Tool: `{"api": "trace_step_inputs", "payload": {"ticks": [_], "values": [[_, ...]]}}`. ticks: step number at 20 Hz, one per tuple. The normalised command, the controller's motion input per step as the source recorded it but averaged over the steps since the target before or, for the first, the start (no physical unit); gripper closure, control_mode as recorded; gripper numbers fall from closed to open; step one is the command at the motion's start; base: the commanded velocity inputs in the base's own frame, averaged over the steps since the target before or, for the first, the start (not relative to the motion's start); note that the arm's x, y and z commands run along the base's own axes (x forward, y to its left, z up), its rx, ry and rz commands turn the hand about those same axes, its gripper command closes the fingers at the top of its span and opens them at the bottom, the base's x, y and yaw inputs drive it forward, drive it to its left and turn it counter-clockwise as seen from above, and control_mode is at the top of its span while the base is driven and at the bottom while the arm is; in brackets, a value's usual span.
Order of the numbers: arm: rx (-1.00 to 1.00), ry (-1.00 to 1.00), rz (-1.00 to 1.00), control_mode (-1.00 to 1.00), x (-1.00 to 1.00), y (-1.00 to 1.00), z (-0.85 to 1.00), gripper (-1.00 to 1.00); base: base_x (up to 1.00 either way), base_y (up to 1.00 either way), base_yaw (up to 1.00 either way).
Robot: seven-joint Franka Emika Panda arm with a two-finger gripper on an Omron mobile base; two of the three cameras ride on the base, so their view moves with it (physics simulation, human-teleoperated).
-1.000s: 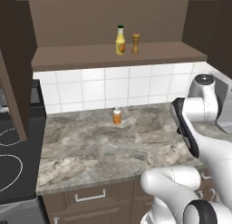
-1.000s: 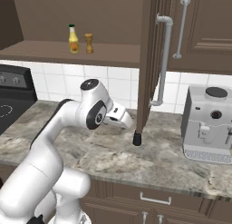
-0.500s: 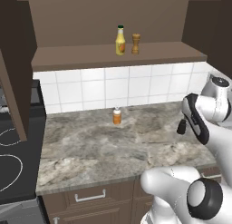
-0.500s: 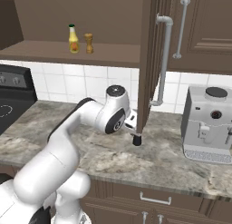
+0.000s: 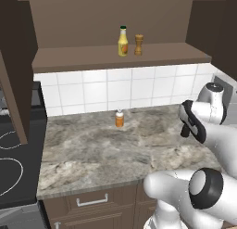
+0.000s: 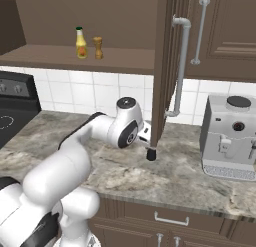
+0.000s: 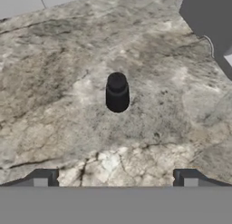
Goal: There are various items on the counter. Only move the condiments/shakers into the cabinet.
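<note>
Shakers are partly sorted: the yellow squeeze bottle (image 5: 122,41) and the brown wooden shaker (image 5: 138,44) stand side by side on the cabinet shelf (image 5: 92,57), while the black shaker (image 7: 117,92) stands upright on the counter (image 5: 92,149), near the open cabinet door (image 6: 167,66) on the right. The gripper (image 7: 115,180) hovers above it with fingers spread wide and nothing between them. Judged from this, the approach to the last shaker is in hand; the next move calls for lowering the hand until the fingers straddle it, then closing. An orange bottle (image 5: 119,118) by the backsplash looks like an item to leave alone.
</note>
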Motion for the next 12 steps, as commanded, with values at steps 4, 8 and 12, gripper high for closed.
{"api": "trace_step_inputs", "payload": {"ticks": [4,8,12], "values": [[-0.01,0.0,0.0,-1.0,0.25,0.0,-0.29,-1.0,0.0,0.0,0.0],[0.0,0.0,0.0,-1.0,0.19,-0.03,-0.22,-1.0,0.0,0.0,0.0],[0.0,0.0,0.0,-1.0,0.18,-0.06,-0.19,-1.0,0.0,0.0,0.0]]}}
